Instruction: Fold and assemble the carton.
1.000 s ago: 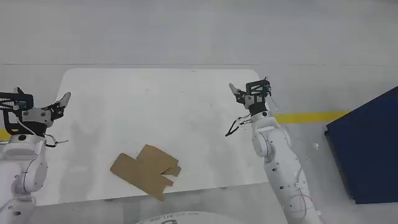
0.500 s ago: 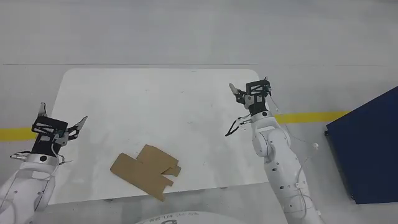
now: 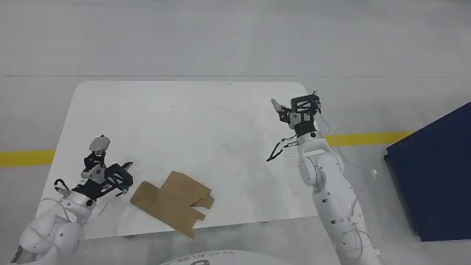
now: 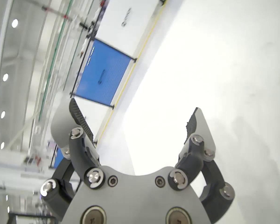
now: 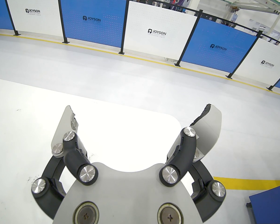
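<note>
On the white table [image 3: 184,110], the flat carton [image 3: 173,200] lay by the front edge, near the released left claw [image 4: 134,108]. The right claw [image 5: 140,108] was released too. A shallow grab could skid the carton off.

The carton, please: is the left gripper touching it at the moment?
Apart. The top view shows bare table between the left gripper and the carton.

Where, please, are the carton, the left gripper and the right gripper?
carton [image 3: 173,202], top view, middle of the flat cardboard.
left gripper [image 4: 134,108], left wrist view, midway between fingertips.
right gripper [image 5: 140,108], right wrist view, midway between fingertips.
</note>
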### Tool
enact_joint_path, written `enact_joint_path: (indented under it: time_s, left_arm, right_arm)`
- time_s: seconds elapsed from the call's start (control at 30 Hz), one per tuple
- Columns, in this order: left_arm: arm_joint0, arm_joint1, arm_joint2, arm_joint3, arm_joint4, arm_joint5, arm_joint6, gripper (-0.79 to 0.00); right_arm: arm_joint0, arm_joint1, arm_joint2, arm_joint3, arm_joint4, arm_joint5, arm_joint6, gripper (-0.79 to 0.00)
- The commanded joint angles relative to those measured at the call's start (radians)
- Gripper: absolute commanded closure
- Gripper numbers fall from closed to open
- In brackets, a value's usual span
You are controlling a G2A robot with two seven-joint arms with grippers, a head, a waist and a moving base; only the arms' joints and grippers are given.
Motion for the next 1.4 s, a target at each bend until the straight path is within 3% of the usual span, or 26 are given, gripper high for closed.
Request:
enact_joint_path:
  time_s: [0.0, 0.07, 0.23, 0.33, 0.37, 0.67, 0.73, 0.83, 0.93, 1.1, 1.37]
  left_arm:
    - [0.006, 0.003, -0.008, -0.01, 0.02, -0.008, 0.007, -0.785]
    - [0.009, 0.0, -0.001, -0.023, 0.013, 0.007, -0.018, -0.785]
    - [-0.031, -0.001, 0.086, -0.037, 0.084, -0.111, -0.035, -0.785]
    - [-0.095, -0.009, 0.158, -0.036, 0.081, -0.217, -0.063, -0.785]
    - [-0.137, -0.019, 0.186, -0.037, 0.044, -0.249, -0.138, -0.785]
    - [-0.151, -0.024, 0.193, -0.04, 0.016, -0.236, -0.17, -0.785]
    - [-0.163, -0.027, 0.224, -0.046, -0.05, -0.312, -0.131, -0.785]
    - [-0.252, -0.038, 0.291, -0.015, -0.136, -0.479, -0.116, -0.785]
    - [-0.349, -0.059, 0.378, 0.049, -0.196, -0.56, -0.167, -0.785]
    - [-0.448, -0.095, 0.517, 0.142, -0.198, -0.532, -0.235, -0.785]
    - [-0.506, -0.117, 0.618, 0.246, -0.16, -0.496, -0.236, -0.785]
  right_arm:
    - [0.0, 0.0, 0.0, 0.0, 0.0, 0.0, 0.0, -0.785]
    - [0.0, 0.0, 0.0, 0.0, 0.0, 0.0, 0.0, -0.785]
    - [0.0, 0.0, 0.0, 0.0, 0.0, 0.0, 0.0, -0.785]
    - [0.0, 0.0, 0.0, 0.0, 0.0, 0.0, 0.0, -0.785]
    - [0.0, 0.0, 0.0, 0.0, 0.0, 0.0, 0.0, -0.785]
    - [0.0, 0.0, 0.0, 0.0, 0.0, 0.0, 0.0, -0.785]
    - [0.0, 0.0, 0.0, 0.0, 0.0, 0.0, 0.0, -0.785]
    - [0.0, 0.0, 0.0, 0.0, 0.0, 0.0, 0.0, -0.785]
    - [0.0, 0.0, 0.0, 0.0, 0.0, 0.0, 0.0, -0.785]
    - [0.0, 0.0, 0.0, 0.0, 0.0, 0.0, 0.0, -0.785]
    - [0.0, 0.0, 0.0, 0.0, 0.0, 0.0, 0.0, -0.785]
